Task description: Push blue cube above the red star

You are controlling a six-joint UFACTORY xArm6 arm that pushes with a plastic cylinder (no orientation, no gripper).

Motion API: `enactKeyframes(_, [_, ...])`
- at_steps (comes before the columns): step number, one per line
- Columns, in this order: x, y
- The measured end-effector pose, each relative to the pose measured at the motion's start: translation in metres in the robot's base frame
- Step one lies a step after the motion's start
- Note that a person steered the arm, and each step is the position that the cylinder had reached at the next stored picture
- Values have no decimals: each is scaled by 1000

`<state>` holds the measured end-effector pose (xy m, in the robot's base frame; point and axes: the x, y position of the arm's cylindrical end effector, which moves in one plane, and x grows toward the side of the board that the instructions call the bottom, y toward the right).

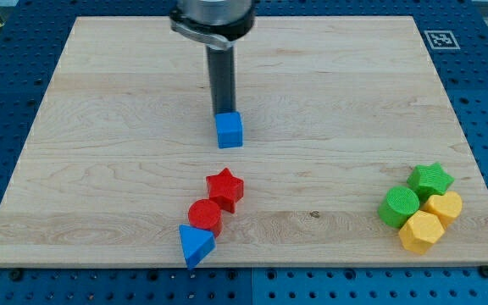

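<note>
- My tip (224, 113) meets the blue cube (230, 130), on the side facing the table's far edge; contact appears made, placed so a push would send the cube toward the near edge.
- No jaws are fitted: the arm ends in a plain rod, so nothing is gripped.
- The blue cube sits near the middle of the table (100, 102), already above the red star (225, 188), well apart from it.
- A red cylinder (204, 215) and blue triangular block (195, 245) trail toward the near edge.
- Near the near right corner cluster a green star (430, 179), green cylinder (398, 206) and two yellow blocks (431, 219).
</note>
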<state>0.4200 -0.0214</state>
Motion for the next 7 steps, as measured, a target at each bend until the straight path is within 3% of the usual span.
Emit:
enactKeyframes(3, [18, -4])
enactKeyframes(5, [60, -6])
enactKeyframes(7, [54, -5])
